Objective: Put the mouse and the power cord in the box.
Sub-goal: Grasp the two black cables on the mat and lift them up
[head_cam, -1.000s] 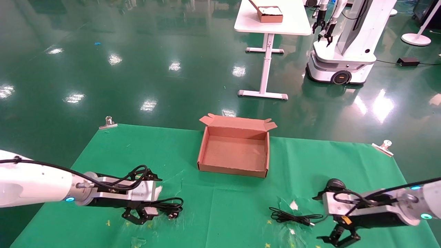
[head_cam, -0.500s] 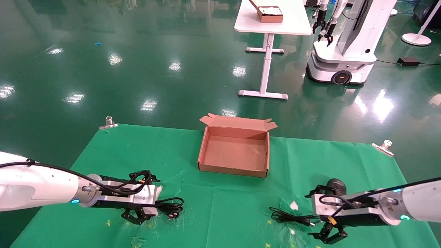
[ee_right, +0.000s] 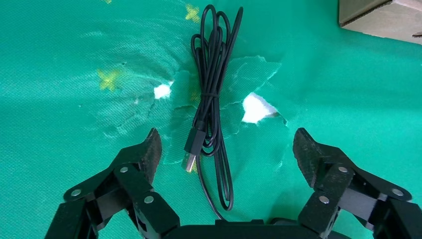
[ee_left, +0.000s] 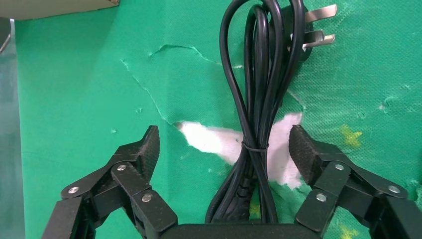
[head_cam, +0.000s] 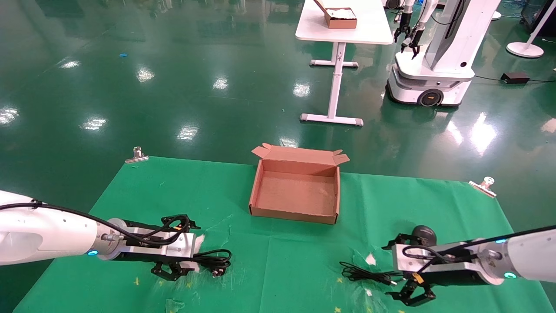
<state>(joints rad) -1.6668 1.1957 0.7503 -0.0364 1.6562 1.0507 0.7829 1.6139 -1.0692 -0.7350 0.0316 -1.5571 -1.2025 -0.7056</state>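
Head view is showing the box (head_cam: 295,191) lying empty, ahead of both arms and between them. Left gripper (head_cam: 173,271) is straddling the power cord (ee_left: 256,109) with fingers spread; closing at the tie should hold the bundle. Right gripper (head_cam: 412,295) is hanging unclenched over the mouse cable (ee_right: 211,104), the mouse (head_cam: 424,234) just behind its wrist.

Both arms: glossy white shells, cyan indicator lights near wrists, bare silver wrist blocks with looped black cables; left gripper (head_cam: 170,271) and right gripper (head_cam: 412,295) are black linkage assemblies with silver rivets and ridged black pads (ee_left: 147,149); small yellow tag on right wrist.
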